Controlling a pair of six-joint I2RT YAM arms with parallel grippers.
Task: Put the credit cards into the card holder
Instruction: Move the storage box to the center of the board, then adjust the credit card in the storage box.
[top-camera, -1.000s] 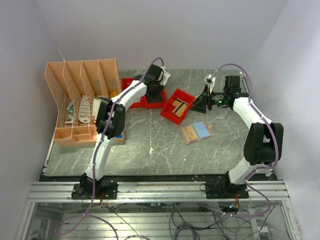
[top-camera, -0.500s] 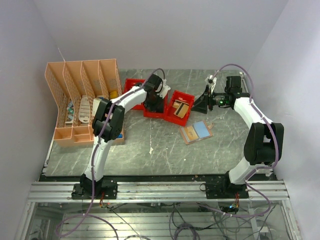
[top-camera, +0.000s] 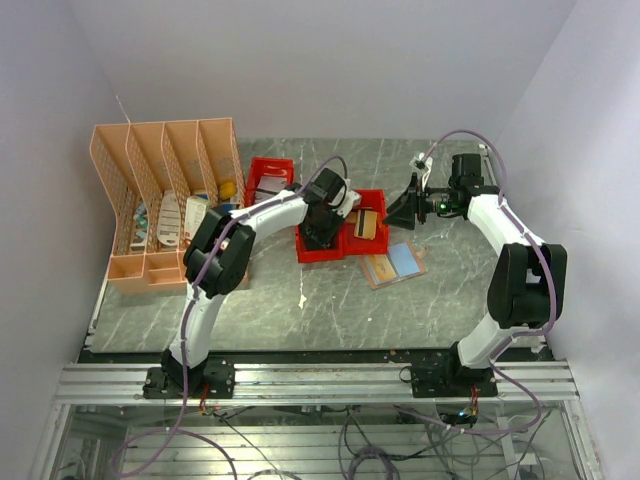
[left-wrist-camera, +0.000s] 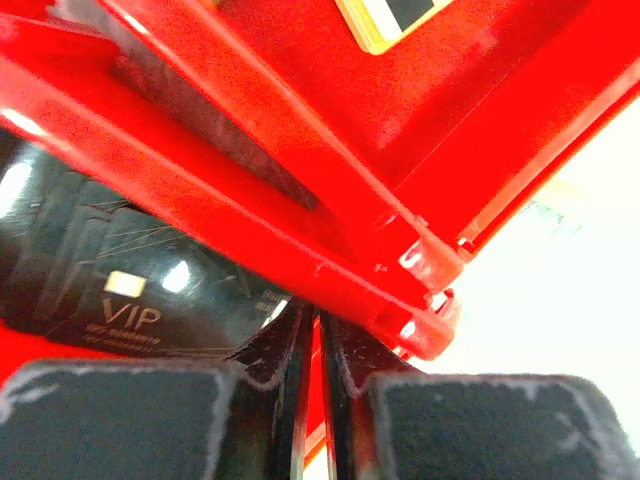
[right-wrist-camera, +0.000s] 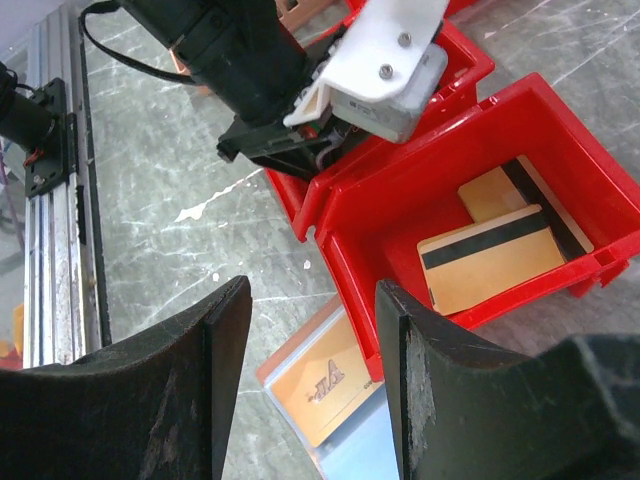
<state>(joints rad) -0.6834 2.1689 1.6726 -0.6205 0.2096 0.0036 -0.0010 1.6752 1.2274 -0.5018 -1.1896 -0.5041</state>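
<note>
On the grey marble table (top-camera: 300, 290), two dark-striped tan plastic credit cards (right-wrist-camera: 490, 260) are found lying inside a red plastic bin (right-wrist-camera: 400, 200), just beside the unfolded tan leather card holder (top-camera: 393, 263). The left gripper (top-camera: 322, 228) is pinched on the wall of a neighbouring red bin (top-camera: 325, 252). The right gripper (right-wrist-camera: 312, 320) is held with its jaws apart near the cards, with nothing gripped.

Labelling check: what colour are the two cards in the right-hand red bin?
Tan-gold cards, each with a black stripe; clearest in right wrist view.
</note>
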